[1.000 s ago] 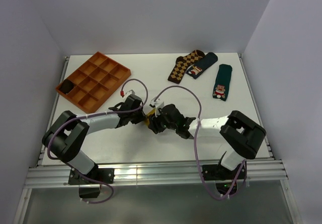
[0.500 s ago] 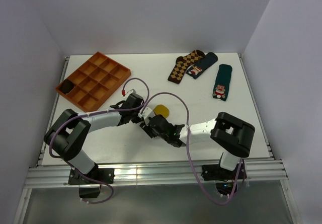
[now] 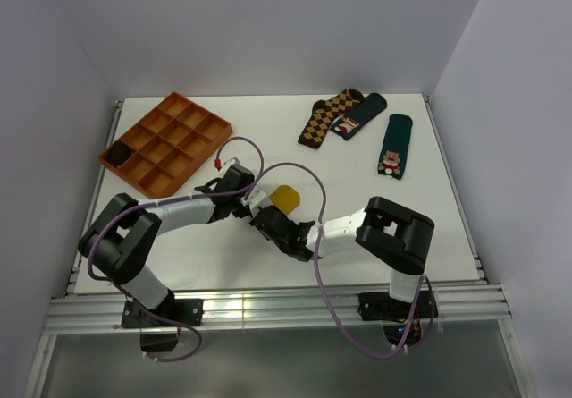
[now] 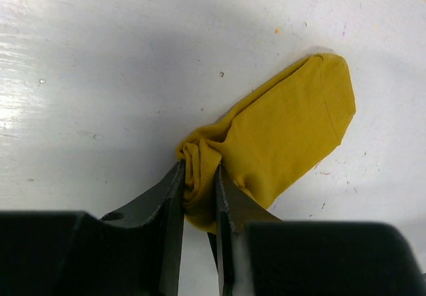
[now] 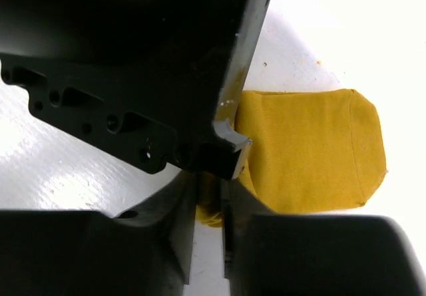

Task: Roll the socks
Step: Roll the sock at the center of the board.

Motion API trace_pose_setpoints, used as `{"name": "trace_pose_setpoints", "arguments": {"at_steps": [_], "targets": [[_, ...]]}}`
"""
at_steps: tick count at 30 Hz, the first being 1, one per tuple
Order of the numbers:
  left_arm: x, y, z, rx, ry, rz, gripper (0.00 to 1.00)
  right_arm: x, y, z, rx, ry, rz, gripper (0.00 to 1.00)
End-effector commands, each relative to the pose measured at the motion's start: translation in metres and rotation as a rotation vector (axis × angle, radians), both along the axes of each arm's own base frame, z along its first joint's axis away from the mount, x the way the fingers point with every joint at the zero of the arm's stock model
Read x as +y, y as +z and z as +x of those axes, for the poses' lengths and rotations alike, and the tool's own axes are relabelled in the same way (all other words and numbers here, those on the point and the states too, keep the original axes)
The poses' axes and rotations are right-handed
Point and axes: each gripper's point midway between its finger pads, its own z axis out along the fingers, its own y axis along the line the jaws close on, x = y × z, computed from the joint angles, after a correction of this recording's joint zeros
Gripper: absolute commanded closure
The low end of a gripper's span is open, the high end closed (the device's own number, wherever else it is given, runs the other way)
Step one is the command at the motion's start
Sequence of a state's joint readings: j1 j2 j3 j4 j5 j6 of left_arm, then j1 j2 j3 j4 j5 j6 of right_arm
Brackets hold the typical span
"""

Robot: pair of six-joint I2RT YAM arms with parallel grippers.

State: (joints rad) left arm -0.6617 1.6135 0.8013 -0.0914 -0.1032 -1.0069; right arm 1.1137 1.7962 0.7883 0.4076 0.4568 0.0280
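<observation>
Right end effector [image 5: 208,206] crept leftward — sock [image 4: 286,123] pinched in left end effector [image 4: 198,183].

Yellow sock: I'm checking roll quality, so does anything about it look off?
Yes. The mustard sock is bunched only at one end, where the left tool and right tool both pinch it; the rest lies flat on the table, unrolled, so it's a crumple, not a tidy roll.

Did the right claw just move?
Yes. The right gripper, pinching the yellow sock, swung toward the table's near edge, away from the argyle sock.

Mustard-yellow sock [image 4: 286,130]; orange tray [image 3: 170,139]
</observation>
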Motion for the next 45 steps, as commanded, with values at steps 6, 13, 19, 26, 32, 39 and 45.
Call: {"name": "trace_pose_setpoints", "arguments": {"at_steps": [6,13,19,26,32,39,45], "targets": [[-0.001,-0.002,-0.017,0.063,-0.058,0.010,0.76,-0.028,-0.061,-0.027,0.212,-0.020,-0.089,1.00],[0.008,0.012,-0.009,0.015,0.007,-0.041,0.42,-0.024,-0.054,-0.035,0.331,0.043,0.039,1.00],[0.027,0.029,-0.002,-0.053,0.103,-0.101,0.21,-0.018,-0.046,-0.040,0.495,0.103,0.171,1.00],[0.049,0.048,0.001,-0.147,0.195,-0.152,0.21,-0.019,-0.047,-0.039,0.730,0.105,0.287,1.00],[0.044,0.042,-0.006,-0.142,0.165,-0.191,0.21,-0.017,-0.053,-0.032,0.960,0.069,0.479,1.00],[0.040,0.028,-0.010,-0.117,0.149,-0.212,0.25,-0.027,-0.062,-0.023,1.060,-0.014,0.501,1.00],[0.033,0.016,-0.009,-0.083,0.141,-0.227,0.27,-0.027,-0.065,-0.020,1.108,-0.050,0.506,1.00]]}}
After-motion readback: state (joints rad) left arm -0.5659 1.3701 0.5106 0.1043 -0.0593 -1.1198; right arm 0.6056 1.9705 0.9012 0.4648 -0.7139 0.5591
